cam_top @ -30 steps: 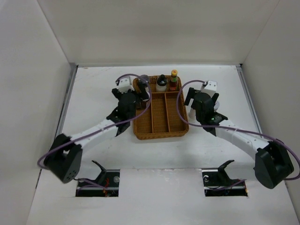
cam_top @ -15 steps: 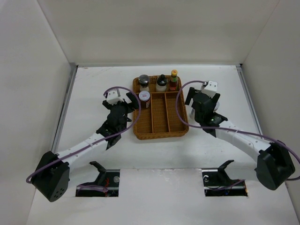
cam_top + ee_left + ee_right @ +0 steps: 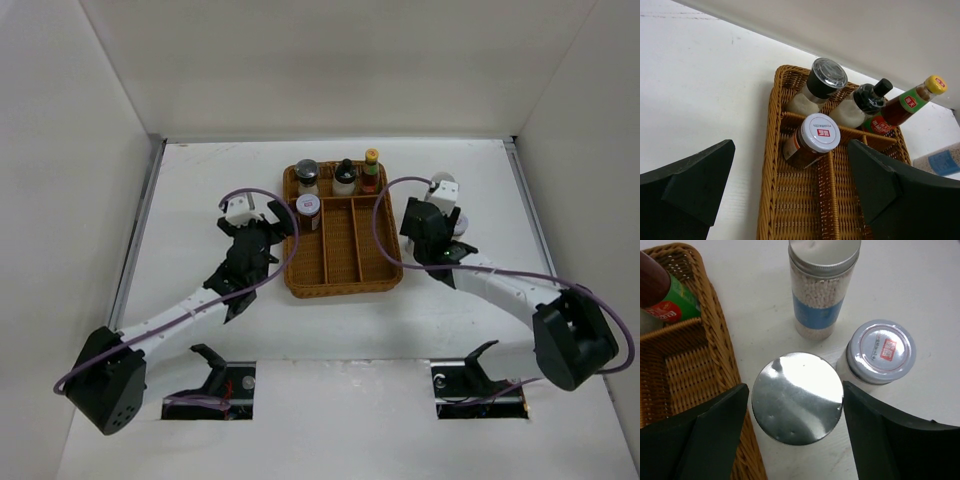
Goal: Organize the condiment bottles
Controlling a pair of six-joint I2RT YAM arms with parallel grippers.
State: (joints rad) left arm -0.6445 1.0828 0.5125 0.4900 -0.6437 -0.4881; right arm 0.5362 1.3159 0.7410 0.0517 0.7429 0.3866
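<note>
Silver-lidded jar (image 3: 797, 399), lower centre: judged stiff, slick, light, best gripped at its sides below the lid; right gripper's (image 3: 794, 389) jaws were set astride it, pinch untellable; left gripper's (image 3: 791, 147) were spread, empty.

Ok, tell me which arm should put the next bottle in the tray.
Right arm: its jaws straddle the silver-lidded jar outside the wicker tray. The left arm, jaws open, sits across the tray from the loose bottles.

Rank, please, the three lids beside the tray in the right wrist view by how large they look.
Largest: plain silver lid, though likely nearest the camera.
Then: white red-stickered lid and blue-banded jar's lid look alike, the latter cut off; unranked.
</note>
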